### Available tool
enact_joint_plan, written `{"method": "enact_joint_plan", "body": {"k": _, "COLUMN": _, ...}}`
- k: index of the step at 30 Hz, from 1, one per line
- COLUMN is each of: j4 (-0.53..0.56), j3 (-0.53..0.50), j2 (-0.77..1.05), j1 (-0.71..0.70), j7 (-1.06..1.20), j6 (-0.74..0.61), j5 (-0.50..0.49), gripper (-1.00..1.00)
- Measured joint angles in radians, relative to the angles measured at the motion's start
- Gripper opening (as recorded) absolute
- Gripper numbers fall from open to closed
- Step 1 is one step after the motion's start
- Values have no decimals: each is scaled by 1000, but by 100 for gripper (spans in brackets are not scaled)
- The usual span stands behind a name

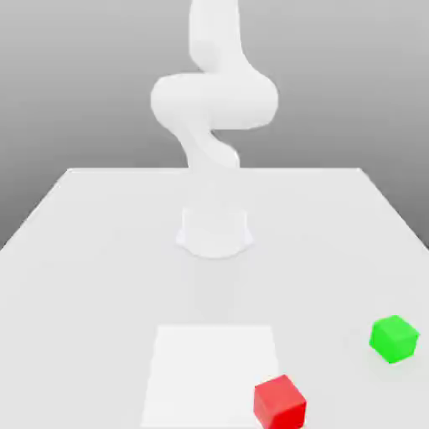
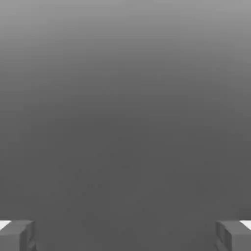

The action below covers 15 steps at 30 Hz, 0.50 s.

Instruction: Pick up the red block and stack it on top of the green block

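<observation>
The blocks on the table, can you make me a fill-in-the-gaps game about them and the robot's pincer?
1. The block nearer the exterior view's right edge is ____ in colour.
2. The red block and the green block sit ____ from each other, not stacked.
3. Both blocks rest on the white ____.
4. The pincer is ____, with nothing between its fingers.

Missing words: green; apart; table; open

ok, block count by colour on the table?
red block: 1
green block: 1
total: 2, both sitting apart on the table, not stacked
</observation>
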State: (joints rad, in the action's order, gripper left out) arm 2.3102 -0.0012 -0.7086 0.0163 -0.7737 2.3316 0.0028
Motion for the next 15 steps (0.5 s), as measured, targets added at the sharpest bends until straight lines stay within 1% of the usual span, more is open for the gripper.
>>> {"method": "enact_joint_plan", "body": {"k": 15, "j4": 61, "j3": 16, "j2": 550, "j1": 78, "j7": 156, "j6": 190, "j5": 15, "gripper": 0}}
